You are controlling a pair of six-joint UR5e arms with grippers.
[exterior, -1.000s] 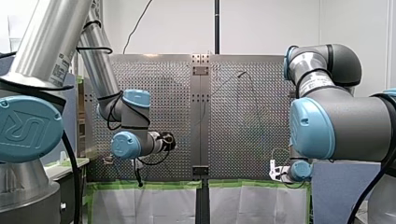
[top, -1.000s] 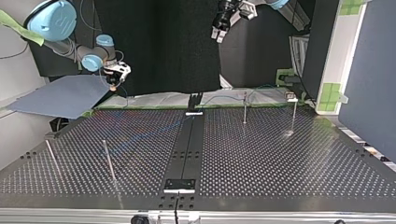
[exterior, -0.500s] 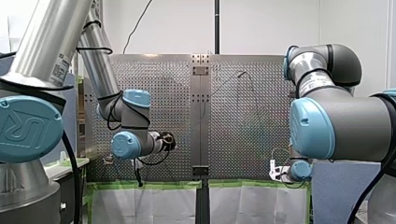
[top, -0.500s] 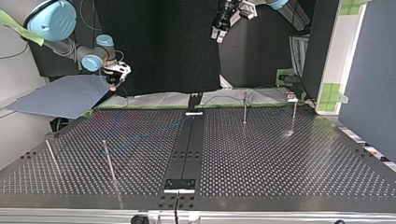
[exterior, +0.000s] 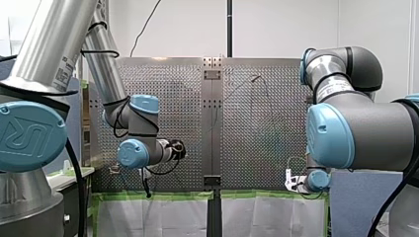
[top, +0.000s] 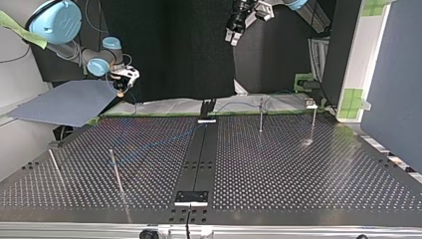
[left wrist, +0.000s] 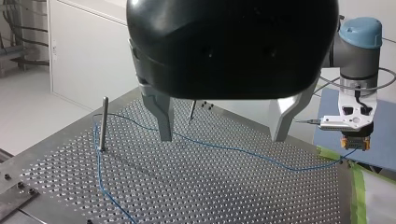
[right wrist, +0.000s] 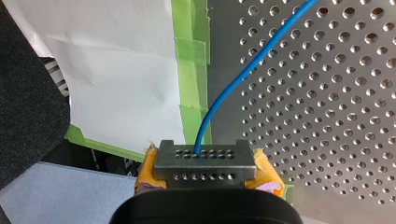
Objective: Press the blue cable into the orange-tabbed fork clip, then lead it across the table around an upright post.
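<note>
The right gripper [right wrist: 205,161] has its yellow pads [right wrist: 147,168] pressed together on the blue cable [right wrist: 243,70]. The pinched end is hidden behind the gripper's perforated metal piece. From there the cable trails over the perforated table [right wrist: 327,93] to the upright post [left wrist: 103,123], bends there and runs on until the frame cuts it off. I cannot tell whether it touches the post. The left gripper [left wrist: 222,139] hangs well back from that post, toward the robot's side of the table, metal fingers [left wrist: 161,116] spread wide, with the cable lying on the table below them.
</note>
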